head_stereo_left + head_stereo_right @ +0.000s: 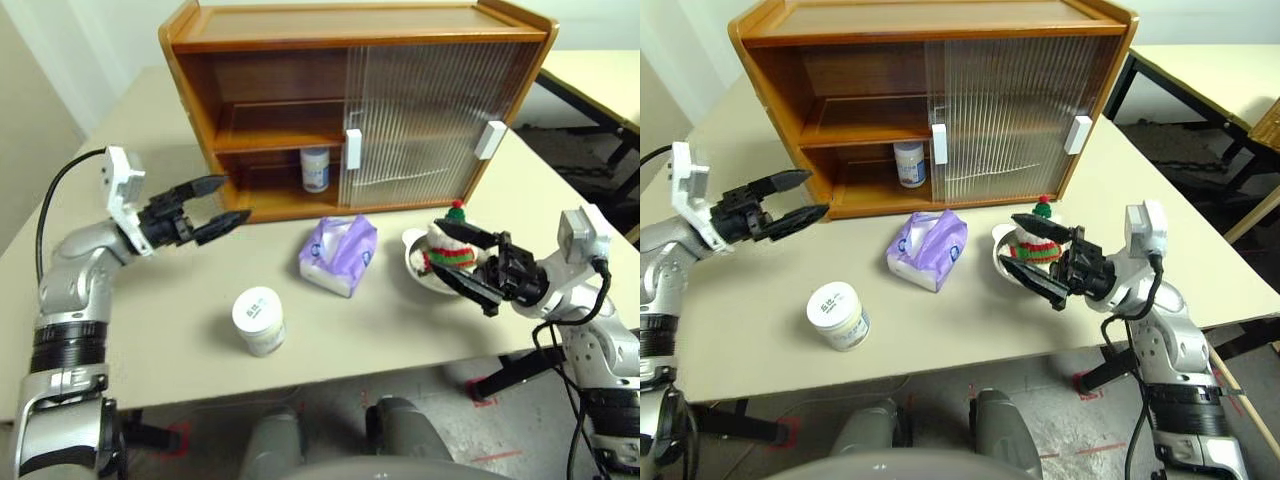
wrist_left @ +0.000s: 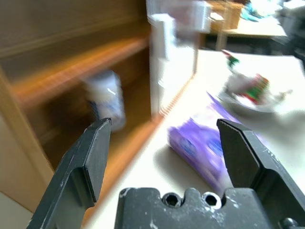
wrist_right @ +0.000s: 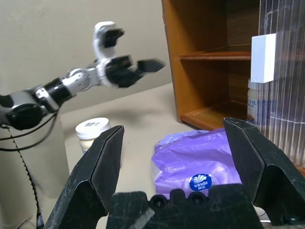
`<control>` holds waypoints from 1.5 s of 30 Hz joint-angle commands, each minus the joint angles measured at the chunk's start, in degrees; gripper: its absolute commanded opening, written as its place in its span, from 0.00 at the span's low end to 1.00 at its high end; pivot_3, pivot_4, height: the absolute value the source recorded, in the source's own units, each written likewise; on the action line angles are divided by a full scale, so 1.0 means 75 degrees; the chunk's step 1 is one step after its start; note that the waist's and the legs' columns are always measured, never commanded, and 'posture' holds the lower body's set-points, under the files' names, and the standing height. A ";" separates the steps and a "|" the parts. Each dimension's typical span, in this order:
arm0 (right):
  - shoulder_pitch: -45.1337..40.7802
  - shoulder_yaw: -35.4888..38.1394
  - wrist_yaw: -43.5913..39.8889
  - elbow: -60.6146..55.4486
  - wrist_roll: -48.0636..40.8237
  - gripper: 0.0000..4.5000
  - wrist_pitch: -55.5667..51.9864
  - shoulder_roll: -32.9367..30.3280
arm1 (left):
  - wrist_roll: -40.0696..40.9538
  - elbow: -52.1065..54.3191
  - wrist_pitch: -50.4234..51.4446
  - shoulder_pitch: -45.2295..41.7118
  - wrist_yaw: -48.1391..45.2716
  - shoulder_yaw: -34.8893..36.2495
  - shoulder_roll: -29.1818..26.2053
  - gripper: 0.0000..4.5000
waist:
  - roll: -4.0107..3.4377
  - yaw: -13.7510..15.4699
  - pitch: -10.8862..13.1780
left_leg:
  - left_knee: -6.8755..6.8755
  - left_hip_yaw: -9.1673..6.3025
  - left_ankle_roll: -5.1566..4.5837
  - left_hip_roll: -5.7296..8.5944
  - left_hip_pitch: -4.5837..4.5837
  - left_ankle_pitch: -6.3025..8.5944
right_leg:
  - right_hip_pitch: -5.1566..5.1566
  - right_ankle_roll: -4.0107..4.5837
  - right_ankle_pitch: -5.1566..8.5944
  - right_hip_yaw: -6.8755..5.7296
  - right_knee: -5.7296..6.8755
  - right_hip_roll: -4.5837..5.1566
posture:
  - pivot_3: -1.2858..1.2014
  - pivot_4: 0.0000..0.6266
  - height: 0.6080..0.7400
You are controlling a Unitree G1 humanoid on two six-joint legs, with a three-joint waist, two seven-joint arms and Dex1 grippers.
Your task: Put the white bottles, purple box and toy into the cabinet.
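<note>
One white bottle (image 1: 315, 168) was seen on cabinet (image 1: 260, 45) lower shelf, 12 o'clock of purple tissue pack (image 1: 339, 254). 2nd bottle (image 1: 259, 320) stood on table (image 1: 150, 300) at 7 o'clock of pack. Snowman toy (image 1: 447, 245) lay in dish, 3 o'clock. L gripper (image 1: 217, 205) was spread wide, empty, by cabinet's open side; R gripper (image 1: 468, 262) wide, empty, beside toy.

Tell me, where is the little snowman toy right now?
In the head camera views the snowman toy sits in a shiny dish on the table's right side, in front of the cabinet, right of the purple box, beside the open right gripper.
</note>
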State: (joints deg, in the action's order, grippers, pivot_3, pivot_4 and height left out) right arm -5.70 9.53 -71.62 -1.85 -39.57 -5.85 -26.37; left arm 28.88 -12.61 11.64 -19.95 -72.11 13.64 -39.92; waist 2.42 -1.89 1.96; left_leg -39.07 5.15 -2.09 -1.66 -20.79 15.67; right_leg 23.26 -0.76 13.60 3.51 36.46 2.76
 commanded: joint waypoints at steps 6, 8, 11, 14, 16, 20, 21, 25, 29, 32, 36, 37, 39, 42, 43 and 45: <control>-0.0330 -0.0252 -0.0389 0.0249 0.0084 1.00 -0.0016 -0.0046 | 0.0325 0.0922 -0.0971 0.1695 -0.1794 0.0199 -0.0654 0.99 | -0.0004 0.0143 0.0004 | 0.0001 0.0006 0.0009 -0.0006 0.0029 0.0005 | -0.0002 -0.0004 0.0046 0.0002 0.0051 0.0008 | 0.55 0.01 1.00; -0.0354 -0.0301 -0.0444 0.0283 0.0124 1.00 0.0000 -0.0070 | 0.0240 0.0736 -0.1394 0.2006 -0.2195 0.0220 -0.0795 0.99 | -0.0009 0.0181 0.0007 | 0.0003 0.0007 0.0011 -0.0010 0.0040 0.0006 | -0.0001 0.0009 0.0055 0.0002 0.0059 0.0006 | 0.55 0.02 1.00; -0.0403 -0.0347 -0.0525 0.0413 0.0221 1.00 0.0059 -0.0100 | 0.0570 0.0786 -0.1447 0.2430 -0.2531 0.0404 -0.0894 0.99 | -0.0026 0.0188 0.0019 | 0.0007 0.0009 0.0012 -0.0014 0.0043 0.0007 | 0.0000 0.0031 0.0072 0.0001 0.0064 0.0008 | 0.55 0.02 1.00; -0.0433 -0.0366 -0.0590 0.0452 0.0260 1.00 0.0052 -0.0099 | 0.0726 0.0946 -0.1476 0.2734 -0.2641 0.0577 -0.0924 0.99 | -0.0026 0.0221 0.0025 | 0.0007 0.0010 0.0012 -0.0014 0.0042 0.0007 | 0.0000 0.0023 0.0077 -0.0001 0.0063 0.0016 | 0.55 0.03 1.00; -0.0459 -0.0387 -0.0632 0.0474 0.0283 1.00 0.0042 -0.0096 | 0.0775 0.1004 -0.1491 0.2936 -0.2653 0.0688 -0.0919 0.99 | -0.0031 0.0221 0.0031 | 0.0007 0.0010 0.0012 -0.0014 0.0042 0.0007 | 0.0000 0.0021 0.0078 -0.0002 0.0061 0.0021 | 0.55 0.03 1.00; -0.0557 -0.0446 -0.0633 0.0617 0.0447 1.00 0.0056 -0.0125 | 0.0654 0.1291 -0.1575 0.3366 -0.2607 0.0585 -0.0832 0.99 | -0.0038 0.0227 0.0050 | 0.0009 0.0010 0.0015 -0.0013 0.0040 0.0009 | -0.0001 0.0015 0.0082 -0.0001 0.0059 0.0031 | 0.56 0.04 1.00; -0.0575 -0.0445 -0.0656 0.0639 0.0447 1.00 0.0051 -0.0116 | 0.0624 0.1390 -0.1581 0.3414 -0.2531 0.0500 -0.0764 0.99 | -0.0041 0.0238 0.0064 | 0.0011 0.0010 0.0016 -0.0014 0.0039 0.0009 | 0.0002 0.0015 0.0083 -0.0001 0.0059 0.0031 | 0.56 0.05 1.00; -0.0616 -0.0462 -0.0697 0.0677 0.0469 1.00 0.0013 -0.0098 | 0.0178 0.1401 -0.1866 0.3476 -0.2320 -0.0053 -0.0503 0.99 | -0.0060 0.0332 0.0093 | 0.0016 0.0009 0.0017 -0.0016 0.0041 0.0010 | 0.0002 0.0014 0.0083 -0.0002 0.0058 0.0030 | 0.56 0.05 1.00; -0.0645 -0.0417 -0.0643 0.0633 0.0404 1.00 -0.0049 -0.0047 | -0.0182 0.1254 -0.2256 0.3498 -0.2179 -0.0506 -0.0291 0.99 | -0.0057 0.0397 0.0096 | 0.0021 0.0009 0.0020 -0.0018 0.0037 0.0012 | 0.0006 0.0011 0.0084 -0.0003 0.0057 0.0023 | 0.56 0.04 1.00; -0.0719 -0.0394 -0.0580 0.0565 0.0370 1.00 -0.0113 -0.0051 | -0.0606 0.1047 -0.2484 0.3474 -0.1967 -0.0870 -0.0211 0.99 | -0.0059 0.0397 0.0096 | 0.0023 0.0009 0.0022 -0.0015 0.0035 0.0013 | 0.0006 0.0007 0.0087 -0.0004 0.0056 0.0025 | 0.56 0.03 1.00; -0.0775 -0.0383 -0.0605 0.0584 0.0389 1.00 -0.0134 -0.0120 | -0.1082 0.0718 -0.2648 0.3345 -0.1528 -0.1256 -0.0075 0.99 | -0.0057 0.0394 0.0096 | 0.0024 0.0009 0.0022 -0.0015 0.0032 0.0013 | 0.0007 0.0004 0.0088 -0.0003 0.0054 0.0026 | 0.56 0.02 1.00; -0.0777 -0.0375 -0.0616 0.0593 0.0399 1.00 -0.0137 -0.0147 | -0.1178 0.0644 -0.2680 0.3291 -0.1383 -0.1365 0.0014 0.99 | -0.0057 0.0394 0.0095 | 0.0024 0.0008 0.0022 -0.0015 0.0032 0.0013 | 0.0008 0.0004 0.0088 -0.0004 0.0054 0.0025 | 0.56 0.02 1.00; -0.0780 -0.0350 -0.0625 0.0605 0.0397 1.00 -0.0147 -0.0175 | -0.1432 0.0463 -0.2887 0.3152 -0.1211 -0.1607 0.0149 0.99 | -0.0057 0.0395 0.0095 | 0.0024 0.0009 0.0022 -0.0014 0.0032 0.0013 | 0.0007 0.0002 0.0088 -0.0004 0.0053 0.0026 | 0.56 0.02 1.00; -0.0775 -0.0351 -0.0629 0.0606 0.0419 1.00 -0.0152 -0.0214 | -0.1764 0.0155 -0.3127 0.2860 -0.0903 -0.1957 0.0418 0.99 | -0.0052 0.0411 0.0092 | 0.0024 0.0007 0.0022 -0.0015 0.0030 0.0013 | 0.0007 0.0000 0.0086 -0.0006 0.0051 0.0025 | 0.56 0.02 1.00; -0.0771 -0.0357 -0.0615 0.0593 0.0421 1.00 -0.0159 -0.0215 | -0.1806 0.0060 -0.3184 0.2765 -0.0824 -0.2040 0.0520 0.99 | -0.0052 0.0416 0.0092 | 0.0024 0.0008 0.0022 -0.0014 0.0030 0.0013 | 0.0007 -0.0001 0.0086 -0.0007 0.0051 0.0025 | 0.56 0.02 1.00; -0.0736 -0.0363 -0.0593 0.0562 0.0428 1.00 -0.0166 -0.0222 | -0.1874 -0.0112 -0.3232 0.2593 -0.0656 -0.2213 0.0776 0.99 | -0.0060 0.0425 0.0088 | 0.0024 0.0009 0.0022 -0.0011 0.0030 0.0013 | 0.0005 -0.0006 0.0083 -0.0006 0.0049 0.0027 | 0.56 0.02 1.00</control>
State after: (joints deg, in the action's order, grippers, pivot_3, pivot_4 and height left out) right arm -11.01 6.82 -76.05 2.59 -36.40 -6.95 -27.46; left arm 16.24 -12.07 -11.89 -0.08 -78.48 -0.88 -35.45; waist 1.97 1.29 2.61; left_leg -38.90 5.22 -1.93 -1.73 -20.57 15.77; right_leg 23.29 -0.83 14.20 3.47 36.82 2.97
